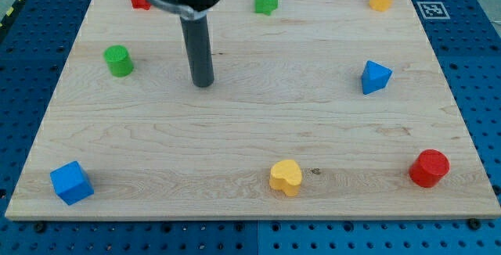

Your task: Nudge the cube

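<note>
Blue cube [71,182] sits at the board's bottom left corner, apparently untouched. Nothing seems done yet: my tip [203,84] rests on bare wood in the upper middle, well apart from it, just right of the green cylinder [119,60], touching no block. The whole approach remains.
</note>
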